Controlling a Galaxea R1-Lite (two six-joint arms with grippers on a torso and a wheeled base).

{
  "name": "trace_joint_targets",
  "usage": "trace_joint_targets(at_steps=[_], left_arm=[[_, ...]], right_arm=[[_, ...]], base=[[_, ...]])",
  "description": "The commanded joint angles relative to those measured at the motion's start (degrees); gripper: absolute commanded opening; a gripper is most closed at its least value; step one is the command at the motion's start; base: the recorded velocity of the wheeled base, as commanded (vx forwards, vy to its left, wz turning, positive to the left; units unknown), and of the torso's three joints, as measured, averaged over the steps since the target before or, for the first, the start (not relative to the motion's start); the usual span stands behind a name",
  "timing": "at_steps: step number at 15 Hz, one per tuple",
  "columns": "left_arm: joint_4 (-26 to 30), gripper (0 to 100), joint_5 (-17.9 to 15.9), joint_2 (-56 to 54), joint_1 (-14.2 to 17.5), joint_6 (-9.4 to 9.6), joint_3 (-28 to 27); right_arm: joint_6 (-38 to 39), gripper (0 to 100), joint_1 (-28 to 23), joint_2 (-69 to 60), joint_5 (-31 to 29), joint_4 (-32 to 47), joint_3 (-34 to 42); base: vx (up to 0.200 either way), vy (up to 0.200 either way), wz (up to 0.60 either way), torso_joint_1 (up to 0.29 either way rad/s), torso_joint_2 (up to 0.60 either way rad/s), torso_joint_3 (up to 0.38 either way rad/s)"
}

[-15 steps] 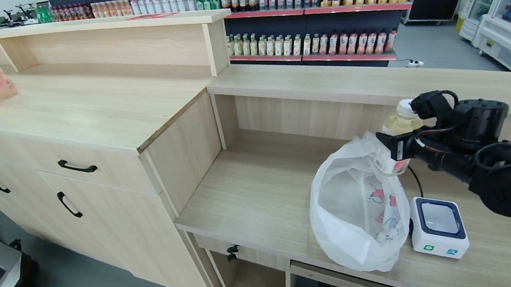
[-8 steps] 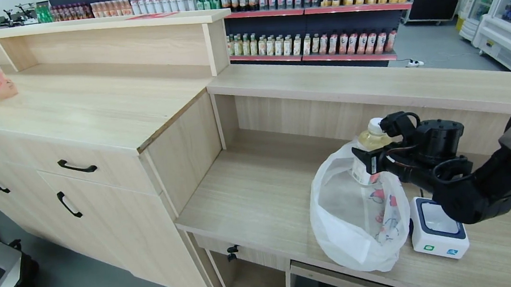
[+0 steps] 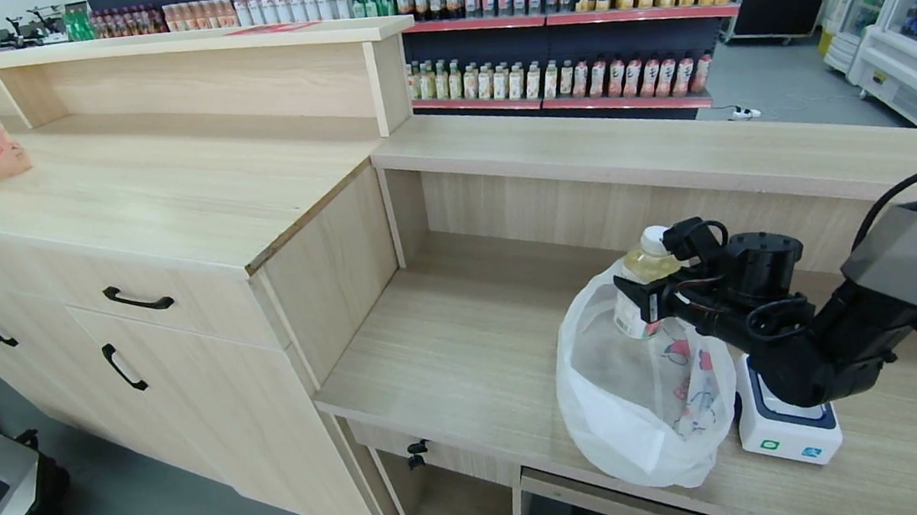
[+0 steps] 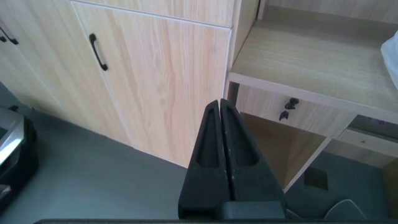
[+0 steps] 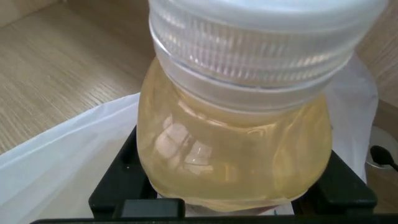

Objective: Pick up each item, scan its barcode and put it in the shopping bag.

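At the mouth of the shopping bag [image 3: 640,417], right pincer [image 3: 645,303] around upright bottle [image 3: 646,263].

Broad counter [image 3: 449,334] left of the shopping bag [image 3: 650,416]; scanner [image 3: 788,428] just beside its right, back panel [image 3: 555,210] behind.

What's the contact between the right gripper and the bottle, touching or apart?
Touching. The right wrist view shows the bottle wedged in the right gripper, its black fingers pressed against both sides.
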Motion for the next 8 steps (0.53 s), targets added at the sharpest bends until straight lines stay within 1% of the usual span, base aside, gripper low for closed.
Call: trace_joint_targets(at_steps=[1, 8], left_arm=[[0.0, 0, 0.0, 0.0, 0.0, 0.02, 0.0], [0.0, 0, 0.0, 0.0, 0.0, 0.02, 0.0]], right_arm=[[-0.3, 0, 0.2, 2.1, 0.1, 0.0, -0.8], [-1.1, 0, -1.0, 5.2, 0.7, -2.2, -1.2]], base=[[0.000, 0.000, 0.00, 0.000, 0.00, 0.000], [0.000, 0.000, 0.00, 0.000, 0.00, 0.000]])
